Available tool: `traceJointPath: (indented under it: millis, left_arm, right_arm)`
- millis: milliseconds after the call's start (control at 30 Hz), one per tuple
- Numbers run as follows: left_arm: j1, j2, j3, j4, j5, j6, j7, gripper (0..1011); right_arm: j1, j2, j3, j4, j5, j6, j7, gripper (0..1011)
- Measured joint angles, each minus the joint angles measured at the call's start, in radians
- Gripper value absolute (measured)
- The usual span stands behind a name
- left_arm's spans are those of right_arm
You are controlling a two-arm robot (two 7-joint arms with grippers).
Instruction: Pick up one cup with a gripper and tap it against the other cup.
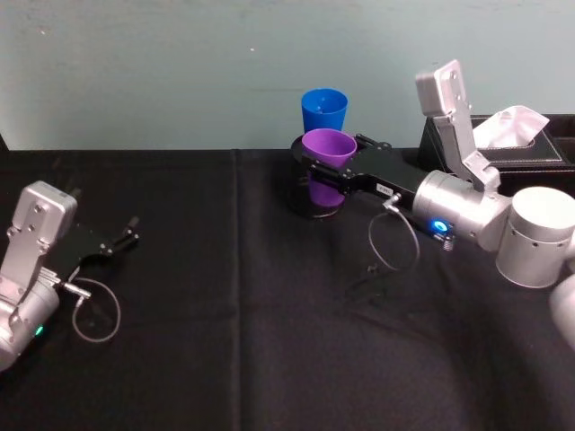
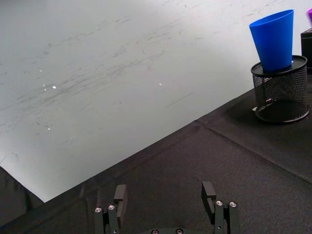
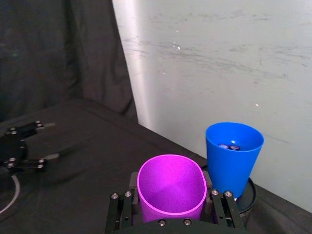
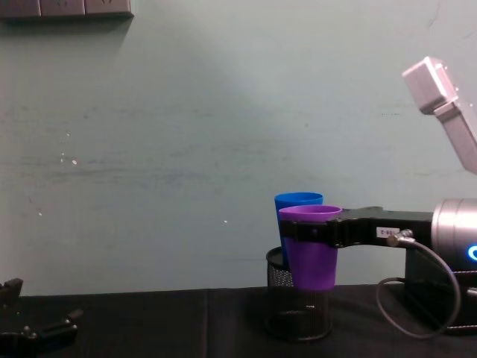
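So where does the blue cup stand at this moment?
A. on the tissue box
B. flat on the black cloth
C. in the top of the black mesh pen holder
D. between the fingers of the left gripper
C: the blue cup sits in the rim of the black mesh pen holder. The right gripper holds the purple cup beside it, and the left gripper is open, far off.

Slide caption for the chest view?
Right tool holds purple cup aloft, in front of blue cup in mesh pen holder.
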Motion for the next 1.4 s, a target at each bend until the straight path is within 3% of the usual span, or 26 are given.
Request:
traceJointPath:
  millis: [300,400,600,867,1400]
  left_arm:
    - [0.0,0.0,0.0,0.0,0.0,0.0,0.0,1000]
    - [0.0,0.0,0.0,0.0,0.0,0.0,0.0,1000]
    - [0.0,0.0,0.0,0.0,0.0,0.0,0.0,1000]
    - [0.0,0.0,0.0,0.0,0.0,0.0,0.0,1000]
    - [0.0,0.0,0.0,0.0,0.0,0.0,0.0,1000]
  right_arm:
    - [-0.099,0.073,0.004,-0.154,0.028,0.009,-0.005,720]
    - [-0.15,0.103,0.002,-0.213,0.027,-0.008,-0.018,720]
    - [-0.231,0.131,0.002,-0.265,0.023,-0.051,-0.036,720]
    - [-0.304,0.128,0.022,-0.245,0.035,-0.132,-0.042,720]
    - [-0.335,0.101,0.022,-0.166,0.009,-0.193,-0.031,720]
